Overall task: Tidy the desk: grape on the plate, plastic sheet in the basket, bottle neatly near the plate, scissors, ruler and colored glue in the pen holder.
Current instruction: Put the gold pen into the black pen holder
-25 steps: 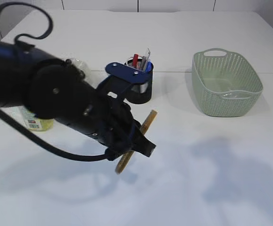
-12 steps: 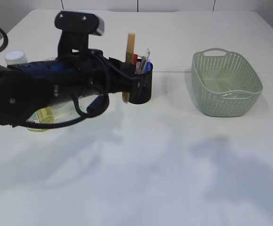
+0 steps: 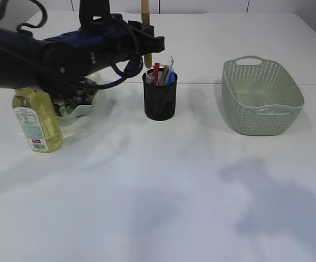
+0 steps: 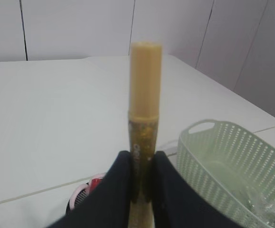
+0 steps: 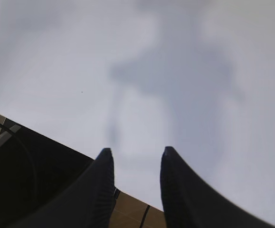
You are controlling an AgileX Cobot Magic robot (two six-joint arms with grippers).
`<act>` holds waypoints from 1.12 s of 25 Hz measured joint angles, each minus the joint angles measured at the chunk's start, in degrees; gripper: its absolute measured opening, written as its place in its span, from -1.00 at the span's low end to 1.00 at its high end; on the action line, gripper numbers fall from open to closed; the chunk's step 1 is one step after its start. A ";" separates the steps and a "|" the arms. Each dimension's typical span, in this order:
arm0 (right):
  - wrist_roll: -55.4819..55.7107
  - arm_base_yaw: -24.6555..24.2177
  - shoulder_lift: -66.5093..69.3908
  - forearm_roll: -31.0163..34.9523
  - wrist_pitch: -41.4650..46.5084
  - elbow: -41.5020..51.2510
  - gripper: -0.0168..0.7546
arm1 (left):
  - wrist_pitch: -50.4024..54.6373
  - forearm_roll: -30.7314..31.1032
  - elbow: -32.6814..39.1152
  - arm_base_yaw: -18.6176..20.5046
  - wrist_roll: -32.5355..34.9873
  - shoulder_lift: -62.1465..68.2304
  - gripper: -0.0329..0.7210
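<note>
Left tool was clamped on the colored glue, stick upright, directly above the pen holder. Advice: centre the lower end over a free gap between the pens, descend straight, release only once it's inside the rim. Left arm reached in horizontally from the left, above the plate. Right tool was part-open, empty, over bare tabletop.

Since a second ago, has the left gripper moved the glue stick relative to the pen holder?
Yes. The left gripper has carried the glue stick from low in front of the pen holder to upright just above its left rim.
</note>
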 joint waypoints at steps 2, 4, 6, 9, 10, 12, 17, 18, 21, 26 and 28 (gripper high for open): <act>-0.02 0.00 0.00 0.00 0.00 0.00 -0.23 | -0.29 0.00 -3.64 0.23 0.00 3.77 -0.69; -0.12 0.00 0.00 0.00 0.00 0.00 -0.23 | -0.29 0.00 -6.47 0.32 0.00 7.10 -0.69; -0.27 0.00 0.00 -0.22 0.00 0.00 -0.23 | -0.29 0.00 -9.54 0.32 0.00 10.42 -0.69; -0.30 0.00 0.00 -0.89 0.00 0.00 -0.23 | -0.29 0.00 -12.65 0.32 0.00 13.84 -0.69; -0.40 0.00 0.00 -0.89 0.00 0.00 -0.23 | -0.14 0.00 -13.44 0.45 0.00 14.64 -0.69; -0.40 0.00 0.00 -1.48 0.00 0.00 -0.23 | 0.00 0.00 -14.38 0.70 0.00 15.68 -0.69; -0.53 0.00 0.00 -1.89 0.00 0.00 -0.23 | 0.00 0.40 -14.89 1.88 0.00 16.29 -0.69; -0.52 0.00 0.00 -1.98 0.00 0.00 -0.23 | 0.00 0.87 -14.93 2.10 0.00 16.29 -0.69; -0.52 0.00 0.00 -1.98 0.00 0.00 -0.23 | 0.00 2.50 -15.40 2.60 0.00 16.29 -0.69; -0.63 0.00 0.00 -1.98 0.00 0.00 -0.23 | -0.49 4.04 -15.43 2.60 0.00 16.29 -0.69; -0.63 0.00 0.00 -1.98 0.00 0.00 -0.23 | -0.84 4.28 -15.43 2.60 0.00 16.29 -0.69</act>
